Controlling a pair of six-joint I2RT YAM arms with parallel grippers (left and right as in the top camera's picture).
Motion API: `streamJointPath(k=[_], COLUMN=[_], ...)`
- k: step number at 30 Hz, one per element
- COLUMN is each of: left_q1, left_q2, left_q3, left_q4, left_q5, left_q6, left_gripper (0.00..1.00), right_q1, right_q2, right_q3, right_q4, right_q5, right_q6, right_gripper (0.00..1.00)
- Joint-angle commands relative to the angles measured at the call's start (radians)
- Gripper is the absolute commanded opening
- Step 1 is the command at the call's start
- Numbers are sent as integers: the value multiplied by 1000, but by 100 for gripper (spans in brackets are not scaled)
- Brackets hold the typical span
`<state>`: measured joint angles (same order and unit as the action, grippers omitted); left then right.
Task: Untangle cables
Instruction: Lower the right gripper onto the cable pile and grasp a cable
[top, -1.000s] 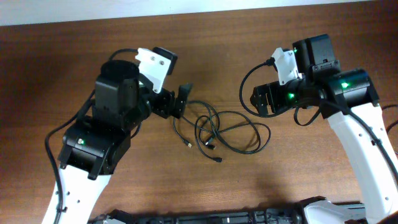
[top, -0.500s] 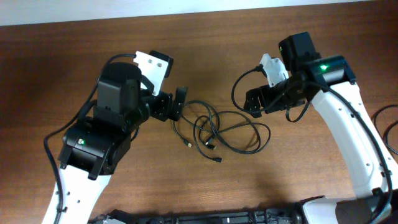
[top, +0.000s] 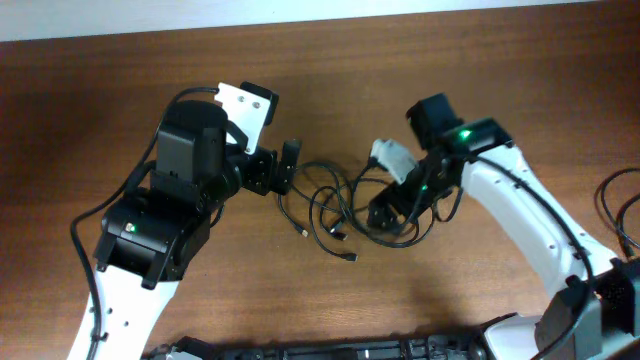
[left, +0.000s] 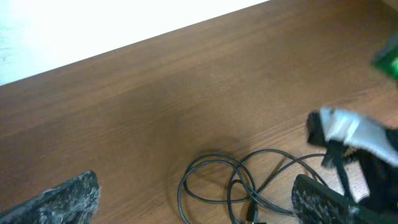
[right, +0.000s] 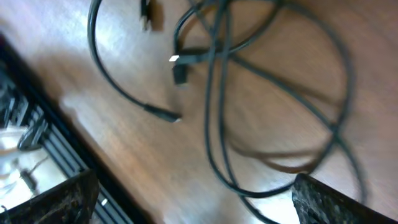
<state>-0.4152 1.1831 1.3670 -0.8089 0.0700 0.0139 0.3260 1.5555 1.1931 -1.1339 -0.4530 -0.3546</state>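
White arms; black joints; green lights

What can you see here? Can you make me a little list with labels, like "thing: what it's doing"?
table: brown wood
cables: thin black cords in a loopy, crossed-over pile in the middle of the table, with small plugs at the ends
left gripper: open, beside the pile's left edge, holding nothing
right gripper: open, over the pile's right side; whether it touches a cord cannot be told
tangle: not yet pulled apart
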Motion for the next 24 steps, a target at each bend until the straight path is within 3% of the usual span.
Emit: streamJointPath(k=[1, 24], left_q1=[6, 6], left_q2=[0, 0], left_q3=[16, 16], left_q4=[0, -1], left_q5=[-7, -7], left_q6=[-10, -10], left_gripper=[99, 99], right_q1=[34, 36], right_q2=[2, 5], right_q3=[-58, -379], right_q4=[53, 443], right_q5=[-33, 5], right_q6=[18, 30], right_gripper=[97, 98])
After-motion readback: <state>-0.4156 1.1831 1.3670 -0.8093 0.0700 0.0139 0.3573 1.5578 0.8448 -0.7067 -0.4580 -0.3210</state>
